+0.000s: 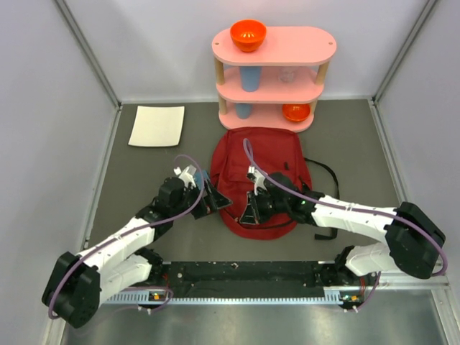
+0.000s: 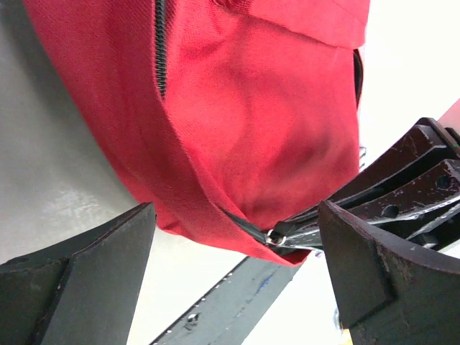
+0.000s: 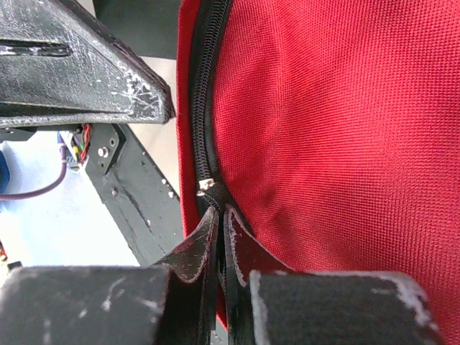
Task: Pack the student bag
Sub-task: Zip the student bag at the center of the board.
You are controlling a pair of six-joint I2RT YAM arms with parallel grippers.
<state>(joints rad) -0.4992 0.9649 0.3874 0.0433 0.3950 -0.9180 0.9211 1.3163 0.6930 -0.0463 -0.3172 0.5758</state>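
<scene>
The student bag [image 1: 262, 152] is a dark-red backpack lying flat in the middle of the table, with black straps trailing to its right. My right gripper [image 3: 221, 212] is shut on the black zipper pull [image 3: 215, 195] at the bag's near-left edge, just below the metal slider [image 3: 206, 185]. My left gripper [image 2: 237, 277] stands open beside the bag's corner [image 2: 244, 136], with nothing between its fingers. In the left wrist view the slider [image 2: 276, 237] shows right in front of them. From above, the left gripper [image 1: 213, 195] sits at the bag's left edge and the right gripper [image 1: 251, 210] over its near part.
A pink three-tier shelf [image 1: 316, 44] stands behind the bag with an orange bowl [image 1: 248, 34] on top, blue cups [image 1: 249, 77] and another orange bowl [image 1: 295, 111] below. A white sheet [image 1: 157, 126] lies at the back left. Grey walls enclose the table.
</scene>
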